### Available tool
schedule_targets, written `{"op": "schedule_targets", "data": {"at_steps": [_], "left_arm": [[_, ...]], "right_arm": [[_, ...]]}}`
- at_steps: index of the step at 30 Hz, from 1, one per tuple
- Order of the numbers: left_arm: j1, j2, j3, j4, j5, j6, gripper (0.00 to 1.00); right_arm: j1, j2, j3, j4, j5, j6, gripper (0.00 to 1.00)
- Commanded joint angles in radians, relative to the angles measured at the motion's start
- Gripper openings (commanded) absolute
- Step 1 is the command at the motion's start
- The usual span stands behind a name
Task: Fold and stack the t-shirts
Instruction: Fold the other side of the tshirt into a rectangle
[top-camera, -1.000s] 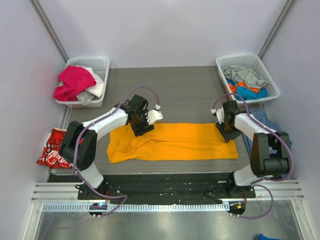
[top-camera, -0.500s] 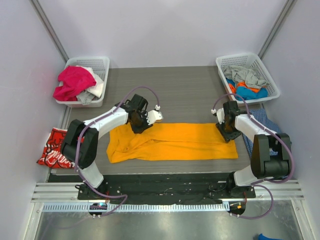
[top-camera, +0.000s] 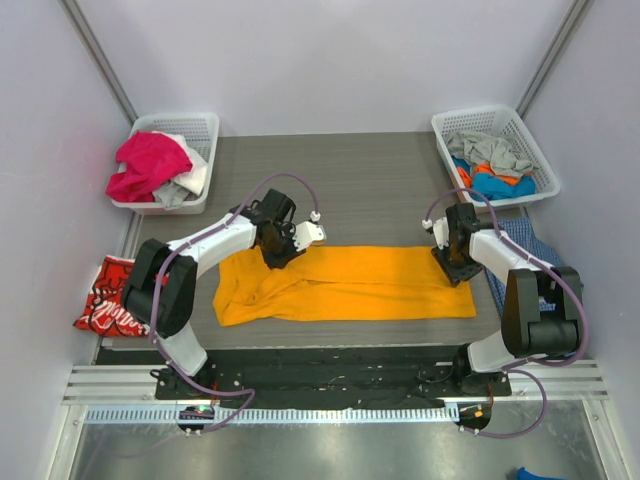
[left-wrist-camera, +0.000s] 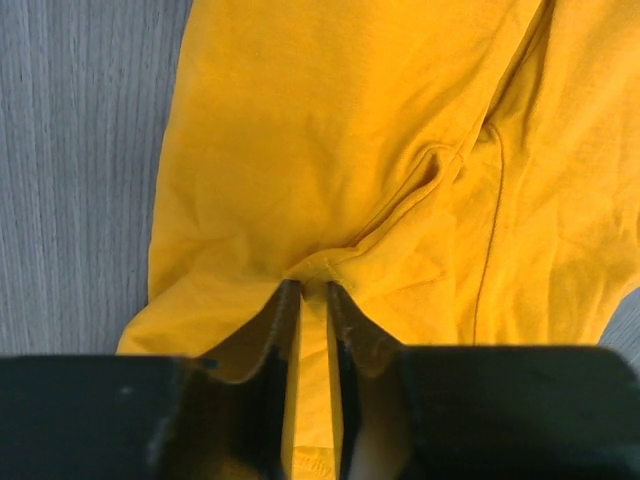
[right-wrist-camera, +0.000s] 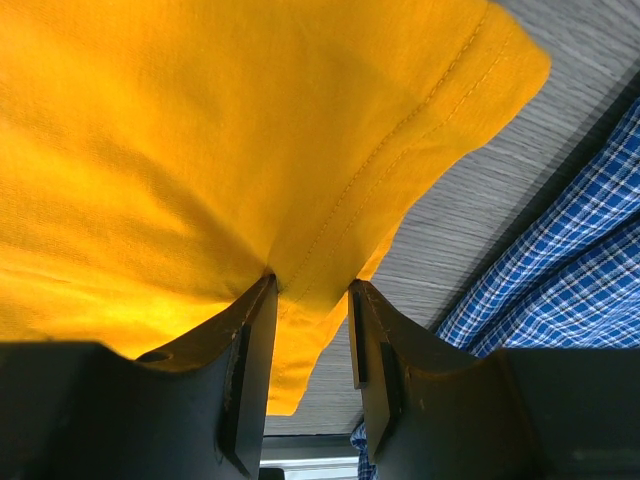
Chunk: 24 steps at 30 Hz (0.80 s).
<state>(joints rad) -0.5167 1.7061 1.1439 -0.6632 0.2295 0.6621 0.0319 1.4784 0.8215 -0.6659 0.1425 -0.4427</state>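
Observation:
An orange-yellow t-shirt (top-camera: 350, 282) lies folded into a long band across the table's near half. My left gripper (top-camera: 283, 255) is at the band's far edge near its left end. In the left wrist view that gripper (left-wrist-camera: 313, 288) is shut on a raised fold of the shirt (left-wrist-camera: 330, 150). My right gripper (top-camera: 455, 270) is at the band's right end. In the right wrist view its fingers stand part open at the hem of the shirt (right-wrist-camera: 200, 150), not gripping it. A red t-shirt with white lettering (top-camera: 105, 300) hangs at the table's left edge.
A white basket (top-camera: 205, 125) with pink and white clothes stands at the back left. Another white basket (top-camera: 490, 115) with grey, blue and orange clothes stands at the back right. A blue plaid cloth (top-camera: 530, 245) (right-wrist-camera: 560, 270) lies just right of the right gripper.
The left gripper's jaws have closed onto the orange-yellow cloth. Both arms and the shirt have barely moved.

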Motion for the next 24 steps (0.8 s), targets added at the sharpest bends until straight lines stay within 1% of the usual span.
{"op": "schedule_targets", "data": {"at_steps": [1,4,5,12,16,21,24], "left_arm": [[0.004,0.009,0.002,-0.007,0.042,-0.004,0.15],[0.003,0.009,-0.001,-0.013,0.050,-0.007,0.01],[0.004,0.007,-0.001,-0.016,0.059,-0.009,0.00],[-0.009,-0.065,-0.022,-0.093,0.071,-0.001,0.00],[-0.043,-0.153,-0.052,-0.130,0.065,0.002,0.00],[-0.085,-0.218,-0.073,-0.174,0.059,-0.010,0.00],[-0.130,-0.244,-0.085,-0.190,0.051,-0.030,0.00]], "right_arm": [[0.005,-0.043,-0.008,0.014,0.020,-0.010,0.41],[0.005,-0.043,-0.008,0.017,0.022,-0.010,0.41],[0.005,-0.041,-0.008,0.017,0.022,-0.010,0.41],[0.003,-0.032,0.001,0.018,0.020,-0.008,0.41],[0.003,-0.024,0.004,0.020,0.019,-0.005,0.41],[0.005,-0.009,0.011,0.022,0.014,0.001,0.41],[0.005,-0.003,0.016,0.023,0.012,0.004,0.41]]}}
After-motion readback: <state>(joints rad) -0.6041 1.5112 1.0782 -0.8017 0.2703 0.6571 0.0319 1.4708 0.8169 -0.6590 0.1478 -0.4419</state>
